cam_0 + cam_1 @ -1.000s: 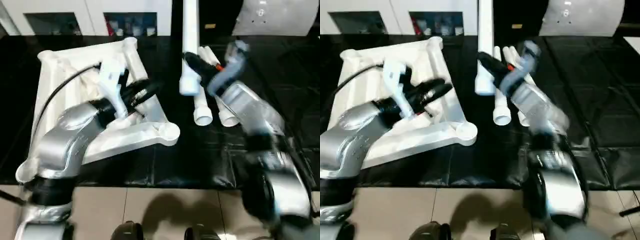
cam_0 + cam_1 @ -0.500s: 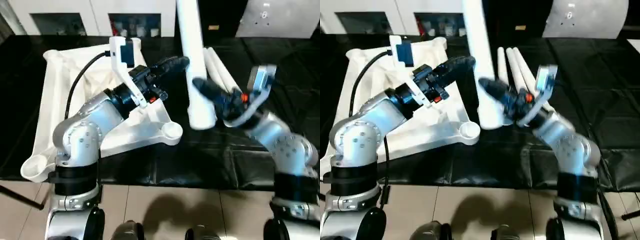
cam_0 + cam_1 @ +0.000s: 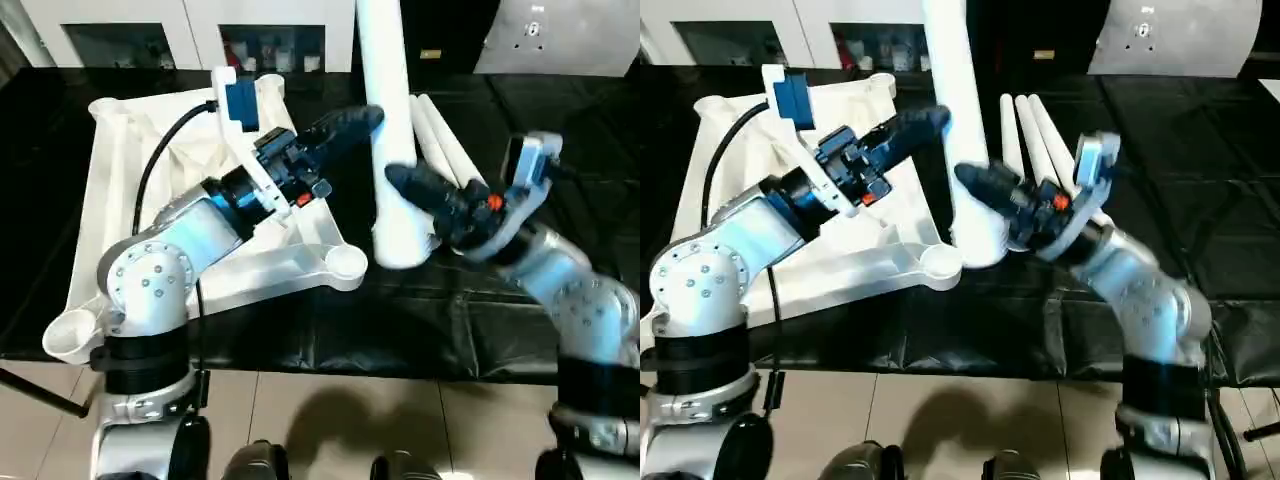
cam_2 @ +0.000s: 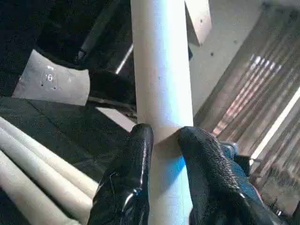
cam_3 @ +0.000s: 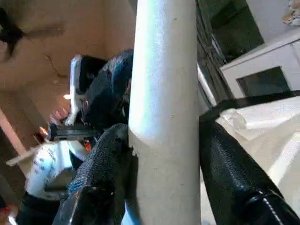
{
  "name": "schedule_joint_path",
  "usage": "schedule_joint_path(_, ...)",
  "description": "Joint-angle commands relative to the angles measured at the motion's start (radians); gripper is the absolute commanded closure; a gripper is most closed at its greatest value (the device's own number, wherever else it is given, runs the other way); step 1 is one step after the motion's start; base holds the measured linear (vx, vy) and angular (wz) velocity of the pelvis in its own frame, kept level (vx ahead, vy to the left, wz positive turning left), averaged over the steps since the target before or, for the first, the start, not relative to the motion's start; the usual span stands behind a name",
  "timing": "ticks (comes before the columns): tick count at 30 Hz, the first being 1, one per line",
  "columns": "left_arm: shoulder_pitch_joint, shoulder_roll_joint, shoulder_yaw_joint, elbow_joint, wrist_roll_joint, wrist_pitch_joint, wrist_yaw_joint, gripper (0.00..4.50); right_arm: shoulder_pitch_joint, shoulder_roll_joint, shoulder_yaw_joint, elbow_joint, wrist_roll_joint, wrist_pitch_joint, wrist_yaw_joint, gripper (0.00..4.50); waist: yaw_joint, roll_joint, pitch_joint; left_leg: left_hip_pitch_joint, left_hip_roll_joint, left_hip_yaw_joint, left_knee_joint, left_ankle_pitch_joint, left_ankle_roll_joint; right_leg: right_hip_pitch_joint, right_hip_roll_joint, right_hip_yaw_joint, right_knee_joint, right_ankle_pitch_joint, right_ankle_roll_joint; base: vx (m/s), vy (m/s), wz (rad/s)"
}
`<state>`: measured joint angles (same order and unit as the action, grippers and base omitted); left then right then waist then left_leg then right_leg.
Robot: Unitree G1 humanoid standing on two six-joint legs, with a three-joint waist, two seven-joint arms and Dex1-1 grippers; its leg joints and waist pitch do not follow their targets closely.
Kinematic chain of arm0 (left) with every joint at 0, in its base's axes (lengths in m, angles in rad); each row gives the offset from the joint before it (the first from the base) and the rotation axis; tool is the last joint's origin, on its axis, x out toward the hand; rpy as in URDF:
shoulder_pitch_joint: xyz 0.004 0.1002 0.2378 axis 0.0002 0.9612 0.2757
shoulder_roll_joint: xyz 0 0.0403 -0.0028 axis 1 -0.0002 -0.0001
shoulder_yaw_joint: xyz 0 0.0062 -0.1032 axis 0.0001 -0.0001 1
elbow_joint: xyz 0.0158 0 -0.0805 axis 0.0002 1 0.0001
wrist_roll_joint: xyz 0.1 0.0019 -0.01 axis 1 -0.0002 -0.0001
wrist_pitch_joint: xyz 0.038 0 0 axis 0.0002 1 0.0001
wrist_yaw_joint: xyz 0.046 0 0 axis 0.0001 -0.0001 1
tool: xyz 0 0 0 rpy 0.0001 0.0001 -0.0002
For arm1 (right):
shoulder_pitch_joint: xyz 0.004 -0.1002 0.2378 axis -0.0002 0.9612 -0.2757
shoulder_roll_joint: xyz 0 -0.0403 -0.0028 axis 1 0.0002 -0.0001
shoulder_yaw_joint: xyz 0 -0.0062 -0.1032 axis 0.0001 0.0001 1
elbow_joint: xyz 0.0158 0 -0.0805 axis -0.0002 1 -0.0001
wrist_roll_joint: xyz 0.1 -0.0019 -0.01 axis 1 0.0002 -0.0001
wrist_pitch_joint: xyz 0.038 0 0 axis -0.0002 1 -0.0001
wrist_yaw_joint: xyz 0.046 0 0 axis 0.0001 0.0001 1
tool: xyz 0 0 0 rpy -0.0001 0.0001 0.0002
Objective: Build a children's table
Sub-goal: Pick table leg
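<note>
While the right gripper's jaws clench a long white tapered round plastic leg (image 3: 388,120), it stands nearly upright just beside a rounded corner socket of the white ribbed plastic children's tabletop (image 3: 120,200). The left gripper's fingertips are at it higher up, the right gripper (image 3: 398,182) grasps it lower down. Three more white round legs (image 3: 1035,135) lie together on the black mat (image 3: 560,110) behind.

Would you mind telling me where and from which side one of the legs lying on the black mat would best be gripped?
I would take a lying leg on its round shaft near the middle, coming down from above. The spare legs lie flat and close together, so side access looks cramped, while their tops are free. Only the right gripper currently clamps the upright leg.
</note>
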<state>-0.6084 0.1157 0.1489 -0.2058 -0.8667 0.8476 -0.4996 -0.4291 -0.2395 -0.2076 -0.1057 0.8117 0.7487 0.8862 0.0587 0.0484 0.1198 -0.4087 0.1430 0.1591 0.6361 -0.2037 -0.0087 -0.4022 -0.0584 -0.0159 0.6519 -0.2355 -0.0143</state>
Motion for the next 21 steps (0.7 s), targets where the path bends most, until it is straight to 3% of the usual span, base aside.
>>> schedule_joint_path(1, 0.014, 0.013, -0.04, -0.022, 0.034, -0.024, -0.023, 2.91, 0.015, 0.005, 0.087, -0.073, -0.038, -0.026, -0.002, 2.64, 0.0, -0.017, -0.094, 0.022, 0.067, -0.021, -0.063, 0.088, 0.134, 0.056, -0.076, 0.034, -0.065, 0.082, -0.279, 0.0, 0.0, 0.0)
schedule_joint_path(2, 0.041, 0.047, -0.089, -0.034, 0.109, -0.09, -0.064, 2.91, 0.039, 0.016, 0.122, -0.097, -0.112, -0.101, -0.043, 2.64, 0.002, -0.017, -0.092, 0.02, 0.073, -0.024, -0.066, 0.083, 0.132, 0.052, -0.078, 0.033, -0.071, 0.057, -0.26, 0.0, 0.0, 0.0)
schedule_joint_path(3, 0.041, 0.047, -0.089, -0.034, 0.109, -0.09, -0.064, 2.91, 0.039, 0.016, 0.122, -0.097, -0.112, -0.101, -0.043, 2.64, 0.002, -0.017, -0.092, 0.02, 0.073, -0.024, -0.066, 0.083, 0.132, 0.052, -0.078, 0.033, -0.071, 0.057, -0.26, 0.0, 0.0, 0.0)
schedule_joint_path(4, 0.059, 0.067, -0.119, -0.039, 0.15, -0.127, -0.092, 2.91, 0.058, 0.024, 0.168, -0.105, -0.221, -0.224, -0.062, 2.64, -0.002, -0.011, -0.095, 0.023, 0.073, -0.024, -0.066, 0.079, 0.12, 0.05, -0.08, 0.033, -0.069, 0.048, -0.248, 0.0, 0.0, 0.0)
schedule_joint_path(7, 0.093, 0.089, -0.15, -0.063, 0.159, -0.154, -0.152, 2.91, 0.082, 0.008, 0.237, -0.092, -0.342, -0.337, -0.071, 2.65, -0.007, -0.012, -0.091, 0.024, 0.071, -0.02, -0.071, 0.057, 0.095, 0.052, -0.077, 0.035, -0.07, 0.05, -0.252, 0.0, 0.0, 0.0)
schedule_joint_path(8, 0.109, 0.105, -0.169, -0.071, 0.168, -0.167, -0.178, 2.91, 0.091, 0.009, 0.27, -0.054, -0.44, -0.451, -0.094, 2.65, -0.006, -0.004, -0.092, 0.025, 0.072, -0.021, -0.07, 0.052, 0.089, 0.051, -0.079, 0.035, -0.068, 0.053, -0.254, 0.0, 0.0, 0.0)
schedule_joint_path(9, 0.113, 0.113, -0.18, -0.071, 0.178, -0.181, -0.19, 2.91, 0.092, 0.009, 0.281, -0.036, -0.482, -0.503, -0.11, 2.65, -0.008, -0.006, -0.093, 0.026, 0.073, -0.021, -0.07, 0.048, 0.085, 0.048, -0.078, 0.034, -0.069, 0.056, -0.255, 0.0, 0.0, 0.0)
schedule_joint_path(13, 0.136, 0.17, -0.232, -0.049, 0.232, -0.217, -0.241, 2.45, 0.101, 0.03, 0.29, 0.002, -0.518, -0.567, -0.139, 2.66, -0.012, -0.006, -0.088, 0.027, 0.071, -0.02, -0.075, 0.012, 0.088, 0.053, -0.077, 0.038, -0.069, 0.065, -0.268, 0.0, 0.0, 0.0)
schedule_joint_path(14, 0.147, 0.177, -0.23, -0.039, 0.231, -0.228, -0.265, 2.42, 0.112, 0.03, 0.311, 0.021, -0.576, -0.651, -0.163, 2.66, -0.013, -0.006, -0.09, 0.026, 0.072, -0.02, -0.074, 0.025, 0.088, 0.052, -0.076, 0.037, -0.065, 0.086, -0.269, 0.0, 0.0, 0.0)
schedule_joint_path(18, 0.161, 0.185, -0.21, -0.022, 0.21, -0.231, -0.314, 2.0, 0.136, 0.049, 0.321, 0.04, -0.581, -0.681, -0.167, 2.66, -0.02, -0.012, -0.09, 0.024, 0.07, -0.018, -0.074, 0.019, 0.102, 0.057, -0.076, 0.038, -0.064, 0.106, -0.283, 0.0, 0.0, 0.0)
schedule_joint_path(21, 0.163, 0.203, -0.222, 0.005, 0.247, -0.275, -0.331, 1.96, 0.149, 0.053, 0.335, 0.066, -0.61, -0.741, -0.171, 2.66, -0.024, -0.011, -0.091, 0.024, 0.07, -0.019, -0.073, 0.013, 0.11, 0.056, -0.077, 0.038, -0.065, 0.098, -0.284, 0.0, 0.0, 0.0)
